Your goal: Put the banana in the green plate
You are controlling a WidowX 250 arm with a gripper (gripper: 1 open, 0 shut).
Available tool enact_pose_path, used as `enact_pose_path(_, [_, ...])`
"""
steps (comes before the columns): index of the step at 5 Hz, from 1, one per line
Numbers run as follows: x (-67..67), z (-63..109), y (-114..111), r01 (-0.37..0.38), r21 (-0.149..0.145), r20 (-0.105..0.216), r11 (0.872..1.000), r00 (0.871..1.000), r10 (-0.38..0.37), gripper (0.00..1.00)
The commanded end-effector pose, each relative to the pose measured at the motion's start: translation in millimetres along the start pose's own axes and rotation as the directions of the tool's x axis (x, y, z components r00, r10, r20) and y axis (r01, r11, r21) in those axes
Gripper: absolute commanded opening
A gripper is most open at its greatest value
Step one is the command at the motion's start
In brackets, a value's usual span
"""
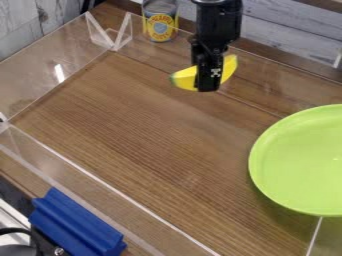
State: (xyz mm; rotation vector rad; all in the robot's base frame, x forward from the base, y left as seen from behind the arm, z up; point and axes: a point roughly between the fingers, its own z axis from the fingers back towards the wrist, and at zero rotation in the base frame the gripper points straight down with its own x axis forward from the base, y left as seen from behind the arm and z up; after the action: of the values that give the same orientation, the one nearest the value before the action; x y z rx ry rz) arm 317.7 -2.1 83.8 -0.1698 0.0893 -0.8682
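A small yellow banana sits at the far middle of the wooden table, partly hidden behind my black gripper. The gripper points almost straight down and is shut on the banana, whose ends stick out to either side of the fingers. The banana looks slightly lifted off the wood. A large lime-green plate lies at the right edge of the view, well apart from the gripper and nearer to the camera.
A yellow-labelled can stands at the back, left of the arm. Clear plastic walls fence the table on the left and front. A blue object lies outside the front wall at the bottom left.
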Motion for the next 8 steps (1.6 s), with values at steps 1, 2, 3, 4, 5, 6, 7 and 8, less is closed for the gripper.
enact_pose_path(1, [5.4,26.5,-4.2,0.008,0.061,0.053,0.998,0.999,-0.011,0.0])
enact_pose_path(2, [6.8,27.8,-7.1,0.001,0.055,0.057,0.999,0.998,-0.004,0.0])
enact_pose_path(3, [15.5,32.8,-27.6,-0.021,0.058,0.067,0.998,0.998,0.017,0.0])
enact_pose_path(4, [28.4,36.3,-50.4,-0.044,0.059,0.079,0.997,0.996,0.039,0.0])
enact_pose_path(5, [38.4,41.8,-69.1,-0.073,0.064,0.099,0.995,0.993,0.066,0.0])
enact_pose_path(6, [46.1,44.7,-87.3,-0.115,0.065,0.117,0.991,0.987,0.107,0.0])
enact_pose_path(7, [51.3,47.2,-100.7,-0.177,0.07,0.138,0.982,0.976,0.166,0.0])
enact_pose_path(8, [59.4,45.4,-113.7,-0.219,0.07,0.155,0.973,0.966,0.207,0.0])
